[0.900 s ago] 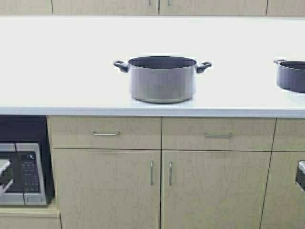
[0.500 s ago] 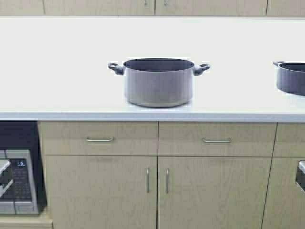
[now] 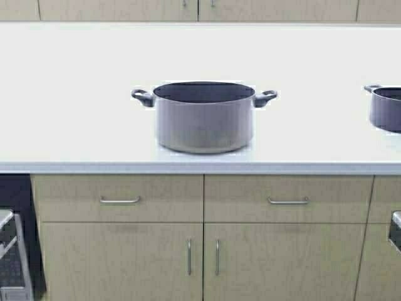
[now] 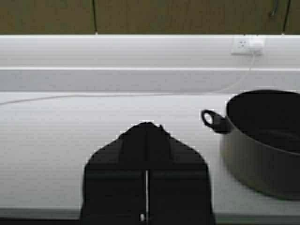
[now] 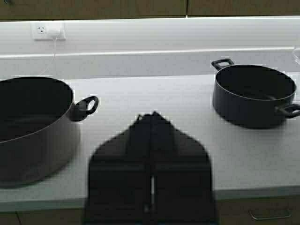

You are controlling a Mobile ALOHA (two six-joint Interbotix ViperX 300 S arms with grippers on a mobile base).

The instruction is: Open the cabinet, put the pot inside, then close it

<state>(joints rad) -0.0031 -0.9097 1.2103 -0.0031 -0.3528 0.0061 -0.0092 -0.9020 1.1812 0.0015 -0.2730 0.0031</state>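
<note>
The pot, grey brushed metal with two dark loop handles, stands on the white counter near its front edge, at the middle of the high view. The cabinet shows only as its bottom edge at the top, both doors shut, with silver handle tips. My left gripper is shut and empty, held level before the counter edge, left of the pot. My right gripper is shut and empty, right of the pot. Neither touches the pot.
A darker bluish-grey pot stands at the counter's right, also in the right wrist view. Base units with drawers and doors lie below. A microwave sits low at the left. A wall socket with a cable is behind.
The robot has moved forward and a little right: the counter and pot look larger and lower, and the microwave has slid towards the left edge. The pot has not moved on the counter.
</note>
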